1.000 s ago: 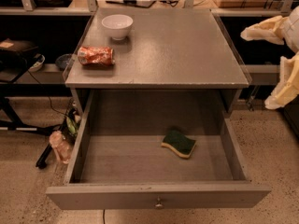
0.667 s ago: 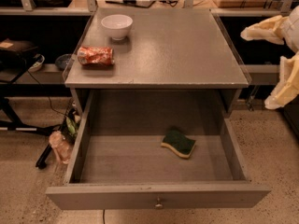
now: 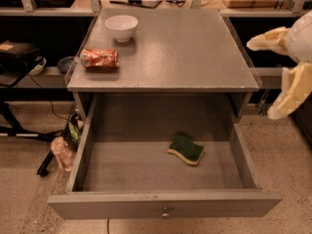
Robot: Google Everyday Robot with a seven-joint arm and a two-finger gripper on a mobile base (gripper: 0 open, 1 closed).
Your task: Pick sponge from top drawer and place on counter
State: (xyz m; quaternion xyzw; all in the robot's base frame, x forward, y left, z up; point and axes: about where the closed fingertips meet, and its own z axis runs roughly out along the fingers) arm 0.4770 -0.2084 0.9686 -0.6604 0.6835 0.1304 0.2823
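Observation:
The sponge (image 3: 185,149), dark green on top with a yellow foam layer, lies flat on the floor of the open top drawer (image 3: 165,204), right of its middle. The grey speckled counter (image 3: 185,48) spans the cabinet top above it. My gripper (image 3: 268,77) is at the right edge of the view, beside the counter's right edge and well above and to the right of the sponge. Its two pale fingers are spread wide apart, one finger (image 3: 267,39) pointing left and the other pointing down. It holds nothing.
A white bowl (image 3: 121,27) stands at the counter's back left. A crushed red can (image 3: 99,58) lies at the counter's left edge. The drawer front has a small metal knob (image 3: 165,211). Shelves with cables run behind the cabinet; clutter lies on the floor at left.

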